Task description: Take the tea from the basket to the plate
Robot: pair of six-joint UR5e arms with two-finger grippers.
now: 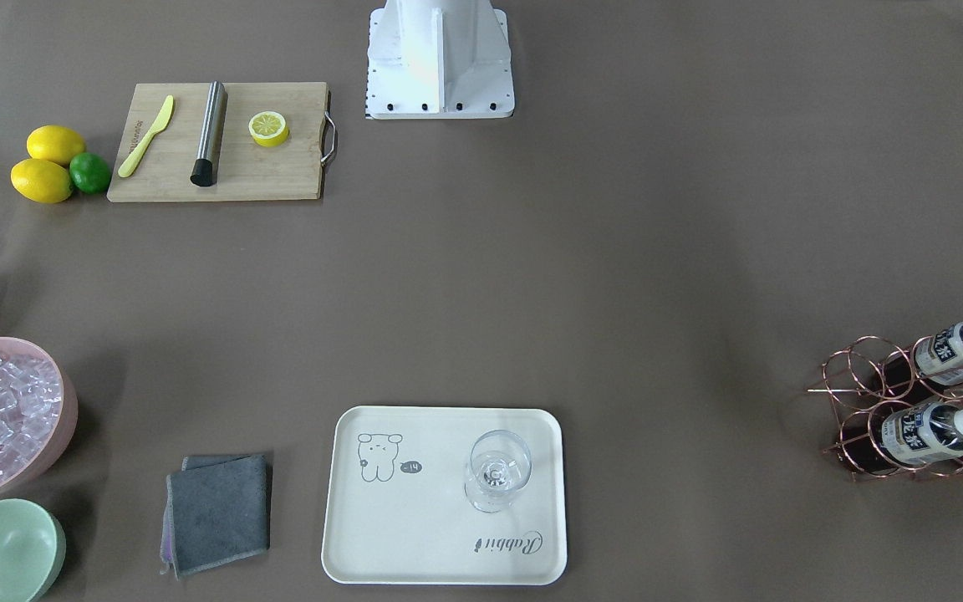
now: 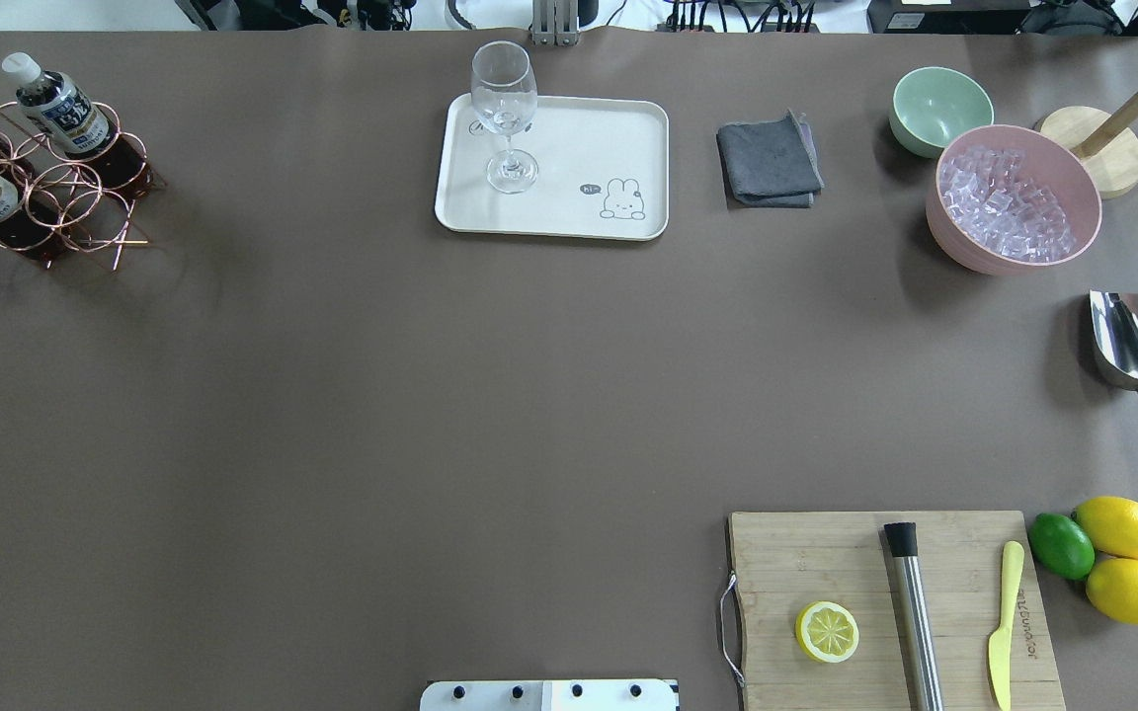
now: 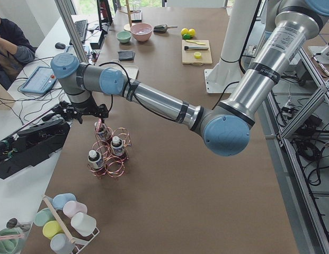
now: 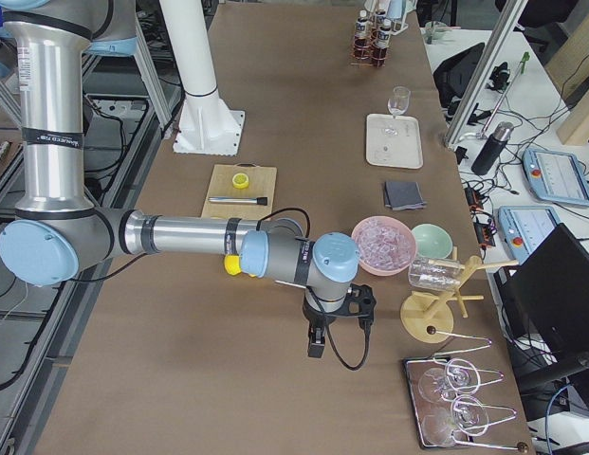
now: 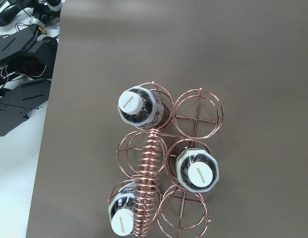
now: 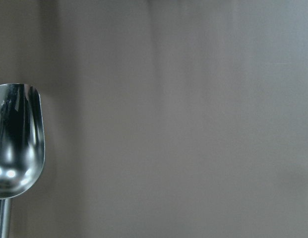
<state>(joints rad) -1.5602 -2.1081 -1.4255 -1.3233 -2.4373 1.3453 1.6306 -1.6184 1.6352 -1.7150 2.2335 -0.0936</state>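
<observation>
Three small plastic bottles of dark reddish-brown tea [image 5: 200, 172] with white screw caps stand in the rose-gold wire basket [image 5: 150, 158], each one in its own ring cell. The basket is at the end of the brown bench [image 2: 431, 395] on the robot's left. The cream-white rectangular plate with a grey rabbit drawing [image 2: 579, 138] lies well apart from the basket, and a clear wine glass [image 2: 505, 118] stands on it. The left tool [image 3: 83, 114] hangs above the basket's coiled handle. It is open, though I cannot tell how far, and it holds nothing. The right tool [image 4: 315, 343] hangs over the bench near a shiny metal scoop [image 6: 15, 144], and it is wide open.
</observation>
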